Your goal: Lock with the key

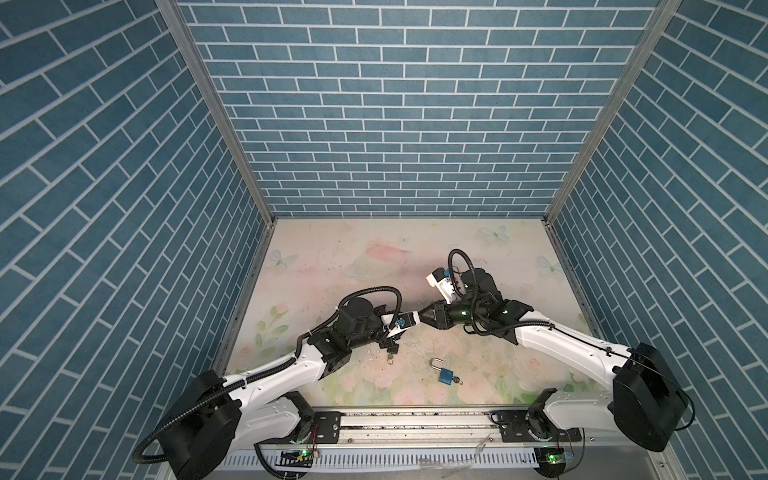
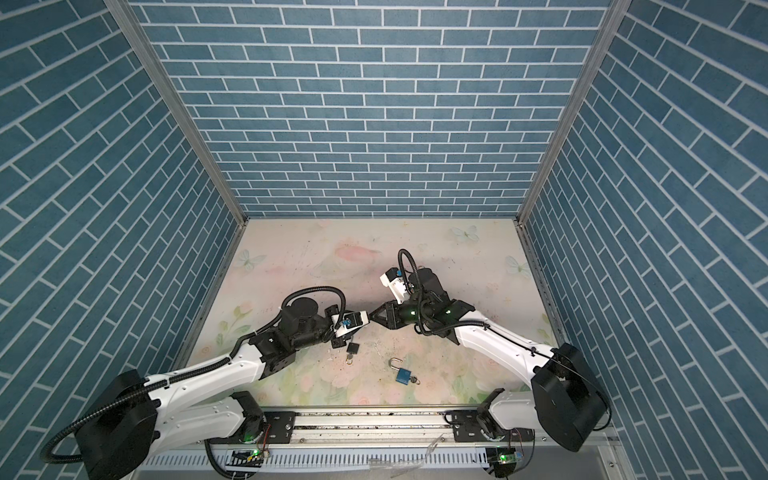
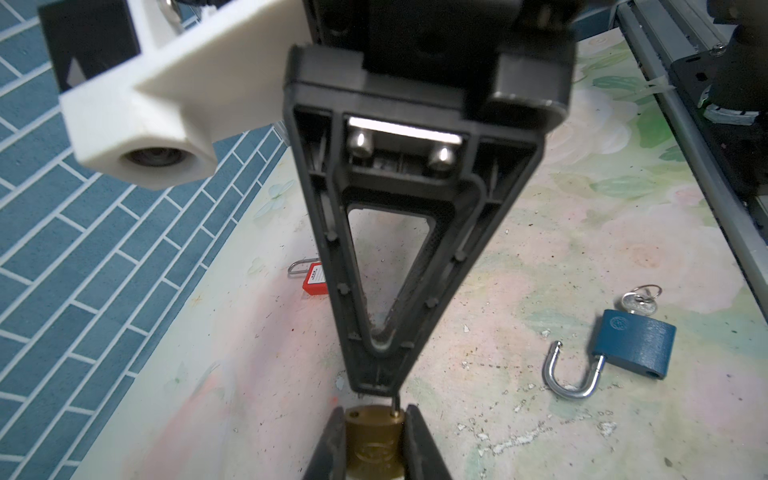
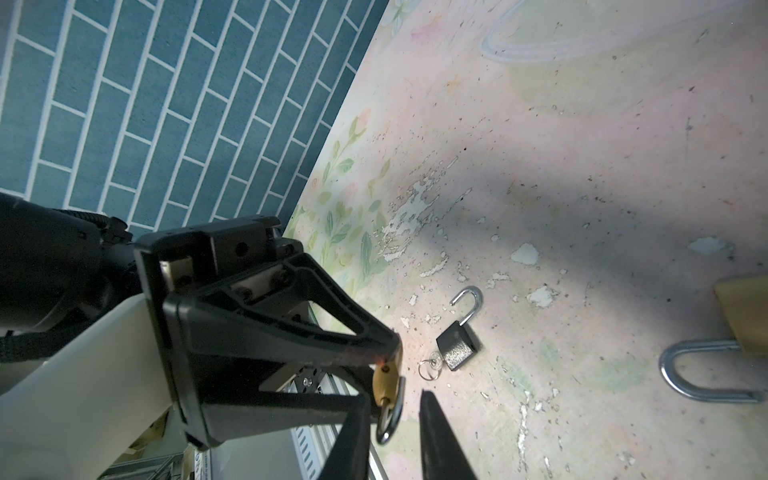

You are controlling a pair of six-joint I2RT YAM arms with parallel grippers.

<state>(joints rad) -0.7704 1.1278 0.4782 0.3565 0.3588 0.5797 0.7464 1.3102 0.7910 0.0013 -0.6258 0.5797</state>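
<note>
Looking at it, your left gripper (image 3: 375, 411) is clamped on the brass padlock (image 3: 374, 444) and your right gripper (image 3: 376, 384) straddles its shackle (image 4: 399, 409), can't tell if it's pinching.

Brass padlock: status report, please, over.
Left gripper shut on brass padlock. Right gripper open, jaws either side of its shackle. Blue padlock and black padlock lie apart, nothing in the way.

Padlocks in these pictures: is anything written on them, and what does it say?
On the red plastic padlock: a white label, print too small to read.
On the blue metal padlock: a round embossed stamp, too blurred to read.
On the brass padlock: a faint round stamp, unreadable.
No text can be quoted.
</note>
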